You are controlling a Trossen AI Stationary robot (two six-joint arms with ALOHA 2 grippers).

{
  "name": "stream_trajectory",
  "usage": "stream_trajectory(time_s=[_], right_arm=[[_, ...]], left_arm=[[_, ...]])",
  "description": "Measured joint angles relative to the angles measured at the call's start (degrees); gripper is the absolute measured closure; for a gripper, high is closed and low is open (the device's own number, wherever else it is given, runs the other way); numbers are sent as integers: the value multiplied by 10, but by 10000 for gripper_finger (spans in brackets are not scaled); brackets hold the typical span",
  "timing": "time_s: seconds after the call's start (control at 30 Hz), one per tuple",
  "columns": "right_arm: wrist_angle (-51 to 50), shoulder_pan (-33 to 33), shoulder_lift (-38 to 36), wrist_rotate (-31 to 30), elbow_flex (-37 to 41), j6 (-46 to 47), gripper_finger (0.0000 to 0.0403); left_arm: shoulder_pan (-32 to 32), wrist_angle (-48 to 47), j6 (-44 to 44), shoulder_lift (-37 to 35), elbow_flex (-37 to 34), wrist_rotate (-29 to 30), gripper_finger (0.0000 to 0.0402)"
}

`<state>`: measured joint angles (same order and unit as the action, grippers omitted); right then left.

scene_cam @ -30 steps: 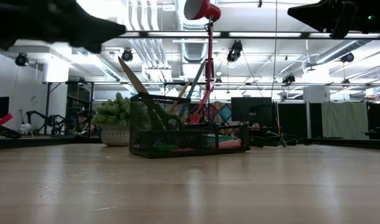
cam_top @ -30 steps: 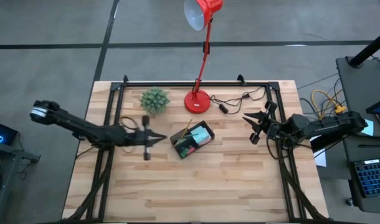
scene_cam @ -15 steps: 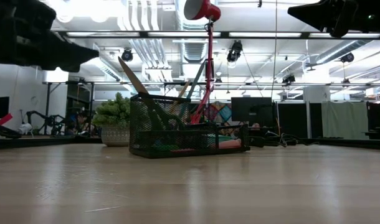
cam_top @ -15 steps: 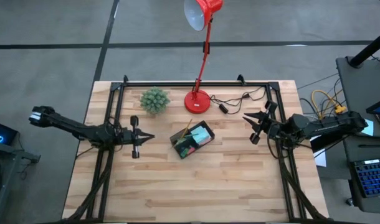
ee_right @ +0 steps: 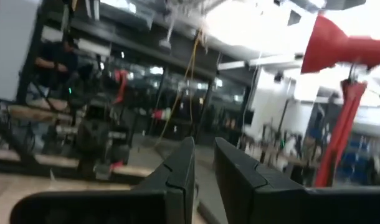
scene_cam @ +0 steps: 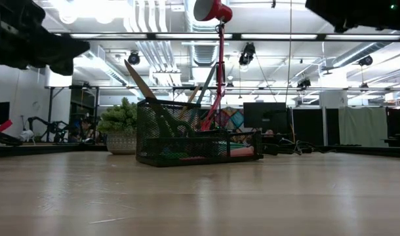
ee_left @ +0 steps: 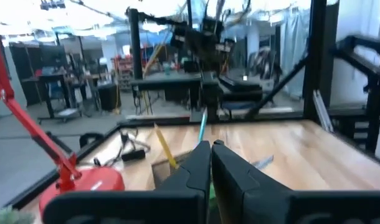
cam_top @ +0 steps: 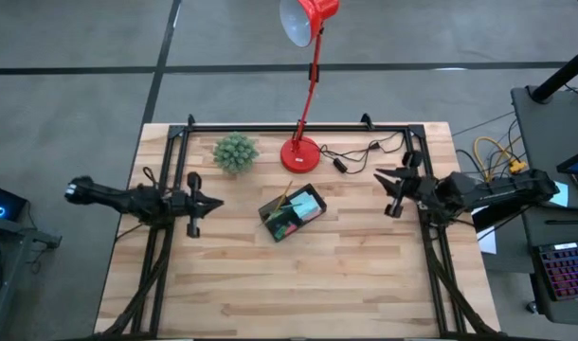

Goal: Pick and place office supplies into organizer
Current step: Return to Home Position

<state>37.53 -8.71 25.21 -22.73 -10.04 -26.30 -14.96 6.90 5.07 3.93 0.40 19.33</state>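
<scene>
The black mesh organizer (cam_top: 291, 213) stands mid-table, seen also in the low view (scene_cam: 197, 141). It holds a blue sticky pad (cam_top: 306, 205), a yellow pencil (ee_left: 165, 149), a pale pen (ee_left: 202, 124) and scissors whose blade (scene_cam: 138, 80) sticks up out of the tall back section. My left gripper (cam_top: 219, 202) hovers shut above the table to the organizer's left, pointing at it (ee_left: 210, 152). Near the right edge, my right gripper (cam_top: 379, 180) hangs slightly open in the air (ee_right: 204, 155). No supplies show loose on the table.
A red desk lamp stands on its round base (cam_top: 300, 153) behind the organizer, with its black cord (cam_top: 365, 152) trailing right. A small green spiky plant (cam_top: 235, 152) sits at the far left. Bare wooden table (cam_top: 317, 275) stretches in front of the organizer.
My left gripper has drawn back from the organizer toward the table's left edge, staying shut and above the table. My right gripper has risen a little near the right edge. The organizer and its contents have not moved.
</scene>
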Motion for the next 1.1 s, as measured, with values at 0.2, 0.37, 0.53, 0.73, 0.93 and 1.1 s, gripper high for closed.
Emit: stream_trajectory(time_s=[0.2,0.37,0.53,0.73,0.93,1.1], right_arm=[[-82,0,-1,-10,0,48,351],[-181,0,-14,5,0,118,351],[-265,-2,-64,2,2,151,351],[-414,-3,-194,43,22,199,363],[-379,-2,-244,198,91,241,393],[-354,1,-215,199,96,241,394]], left_arm=[[0,-30,-2,-16,1,-13,401],[0,-32,-2,-2,0,-13,401],[0,-32,-2,-6,0,-11,401],[0,-32,-2,-14,0,-11,401],[-1,-32,-3,-16,0,-29,401],[-1,-32,-18,-18,0,-44,401]])
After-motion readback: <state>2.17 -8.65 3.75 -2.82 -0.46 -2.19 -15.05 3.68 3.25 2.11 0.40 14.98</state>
